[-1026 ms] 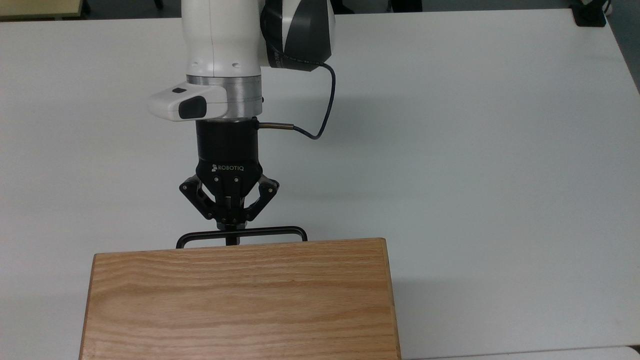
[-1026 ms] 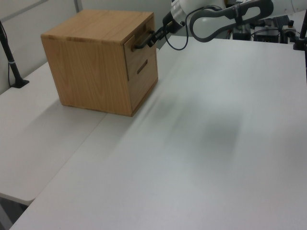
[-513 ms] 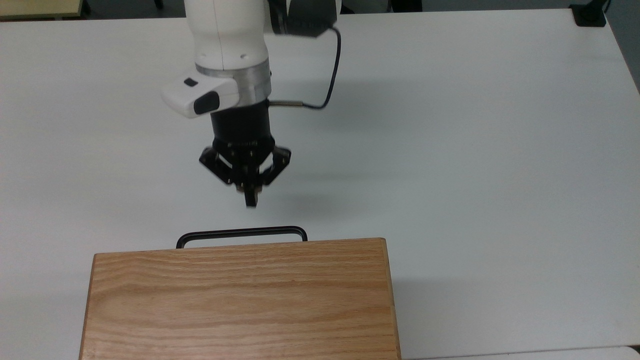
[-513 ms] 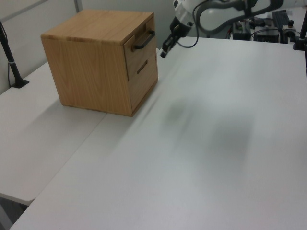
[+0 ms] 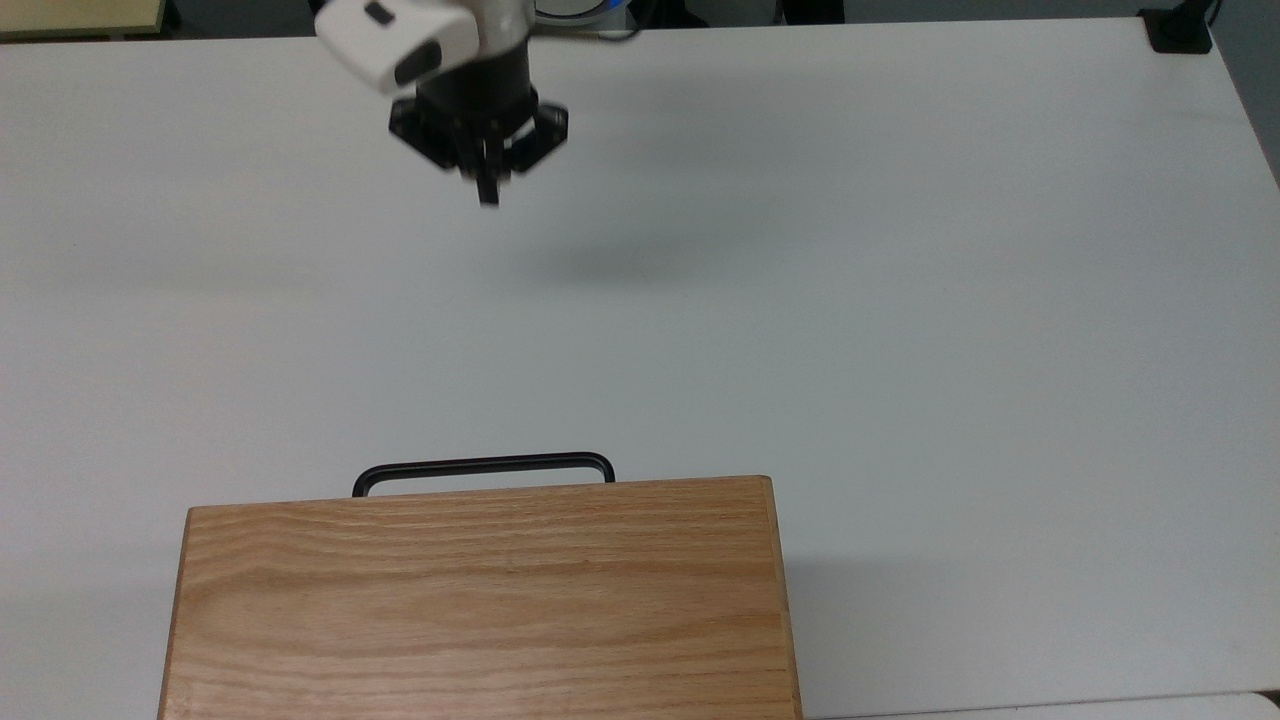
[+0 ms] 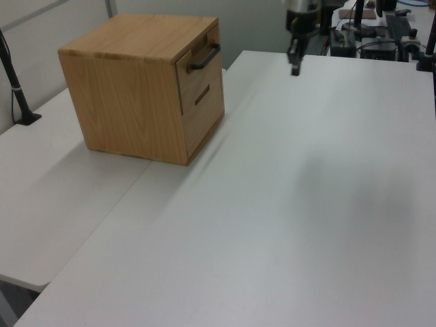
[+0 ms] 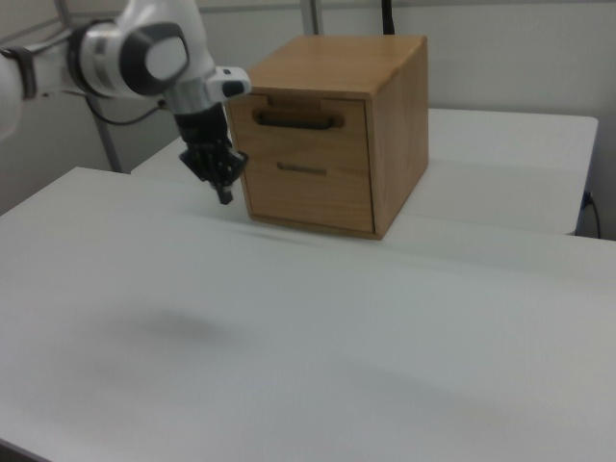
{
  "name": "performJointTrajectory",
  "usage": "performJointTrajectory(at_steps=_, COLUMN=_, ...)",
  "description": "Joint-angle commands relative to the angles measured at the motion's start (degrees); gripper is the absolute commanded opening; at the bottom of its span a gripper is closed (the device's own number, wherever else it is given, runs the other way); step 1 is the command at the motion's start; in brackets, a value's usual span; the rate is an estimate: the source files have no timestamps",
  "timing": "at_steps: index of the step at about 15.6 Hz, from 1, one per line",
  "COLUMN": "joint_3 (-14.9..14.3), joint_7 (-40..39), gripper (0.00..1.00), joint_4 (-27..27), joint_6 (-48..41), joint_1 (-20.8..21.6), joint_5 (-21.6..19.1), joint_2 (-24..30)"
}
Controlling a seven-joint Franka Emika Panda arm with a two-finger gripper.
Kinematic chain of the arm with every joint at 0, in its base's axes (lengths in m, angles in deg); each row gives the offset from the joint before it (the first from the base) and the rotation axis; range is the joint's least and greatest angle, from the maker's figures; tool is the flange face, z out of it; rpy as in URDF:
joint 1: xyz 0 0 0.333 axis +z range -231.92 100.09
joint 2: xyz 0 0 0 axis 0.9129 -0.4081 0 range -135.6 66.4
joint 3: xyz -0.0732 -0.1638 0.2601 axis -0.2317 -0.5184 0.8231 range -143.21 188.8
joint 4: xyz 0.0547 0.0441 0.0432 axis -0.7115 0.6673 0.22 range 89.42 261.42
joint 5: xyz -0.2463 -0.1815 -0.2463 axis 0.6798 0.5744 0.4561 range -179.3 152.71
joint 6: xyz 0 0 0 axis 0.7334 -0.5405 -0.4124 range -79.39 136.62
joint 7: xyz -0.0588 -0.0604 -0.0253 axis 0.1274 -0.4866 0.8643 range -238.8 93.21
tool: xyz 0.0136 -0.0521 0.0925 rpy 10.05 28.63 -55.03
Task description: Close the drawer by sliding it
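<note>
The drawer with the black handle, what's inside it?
Nothing inside can be seen: the drawer sits pushed into the wooden cabinet, so only its front panel and black handle show. The tool hangs apart from it.

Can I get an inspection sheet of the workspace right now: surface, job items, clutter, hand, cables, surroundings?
Surface: white table, bare around the cabinet.
Job's things: drawer looks pushed in, its front level with the cabinet face; black bar handle free.
Second drawer: lower drawer also looks shut.
Clutter: nothing seen on the table.
Hand: hand hangs above the table, well clear of the handle, fingers together, holding nothing.
Cables: a black cable runs down a post at the left view's left edge.
Surroundings: a second white table adjoins behind the cabinet in the right view; dark equipment at the left view's top right.
</note>
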Motion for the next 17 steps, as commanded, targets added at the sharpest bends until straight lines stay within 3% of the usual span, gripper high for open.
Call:
performJointTrajectory(at_steps=1, joint_3=1.4, joint_7=-0.8, gripper=0.00, joint_4=5.8, joint_6=-5.9, joint_1=0.6, joint_5=2.5, joint_2=8.1)
performJointTrajectory(at_steps=5, joint_3=1.8, joint_7=-2.1, gripper=0.04, joint_4=8.0, joint_6=-10.2, joint_1=0.6, joint_5=2.5, joint_2=13.0)
performJointTrajectory(at_steps=9, joint_3=1.8, joint_7=-1.1, gripper=0.11, joint_4=7.9, joint_6=-10.2, joint_1=0.6, joint_5=1.9, joint_2=13.3)
performJointTrajectory(at_steps=12, joint_3=1.8, joint_7=-0.7, gripper=0.36, joint_4=7.8, joint_6=-10.3, joint_1=0.5, joint_5=1.6, joint_2=13.3)
performJointTrajectory(at_steps=15, joint_3=1.7, joint_7=-0.7, gripper=0.98, joint_4=7.7, joint_6=-9.9, joint_1=0.1, joint_5=1.6, joint_2=13.3)
performJointTrajectory(at_steps=17, joint_3=1.7, joint_7=-0.7, gripper=1.00, joint_4=7.5, joint_6=-9.2, joint_1=-0.1, joint_5=1.6, joint_2=13.0)
